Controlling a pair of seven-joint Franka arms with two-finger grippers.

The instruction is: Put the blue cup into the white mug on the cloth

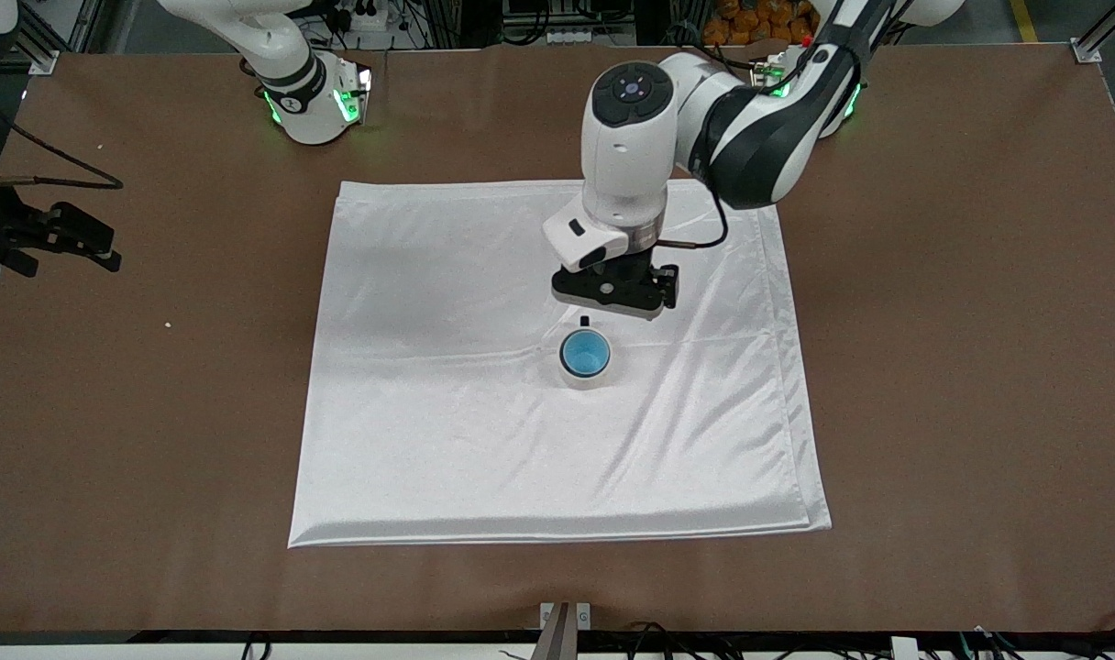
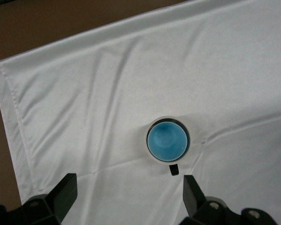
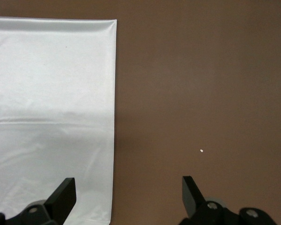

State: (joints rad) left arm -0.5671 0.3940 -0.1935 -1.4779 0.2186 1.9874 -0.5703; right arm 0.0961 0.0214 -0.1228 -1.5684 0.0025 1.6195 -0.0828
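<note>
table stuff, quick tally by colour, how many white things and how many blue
white: 2, the cloth and the white mug standing on it
blue: 1, the blue cup, nested inside the mug
total: 3
Neither the open left gripper, over the cloth beside the mug, nor the open right gripper, over bare table at its own end, holds anything.

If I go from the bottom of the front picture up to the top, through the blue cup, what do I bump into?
Brown table → cloth → blue cup sitting inside the white mug → the mug's black handle → left claw, open above the cloth. The right claw waits open over the table's right-arm end.
</note>
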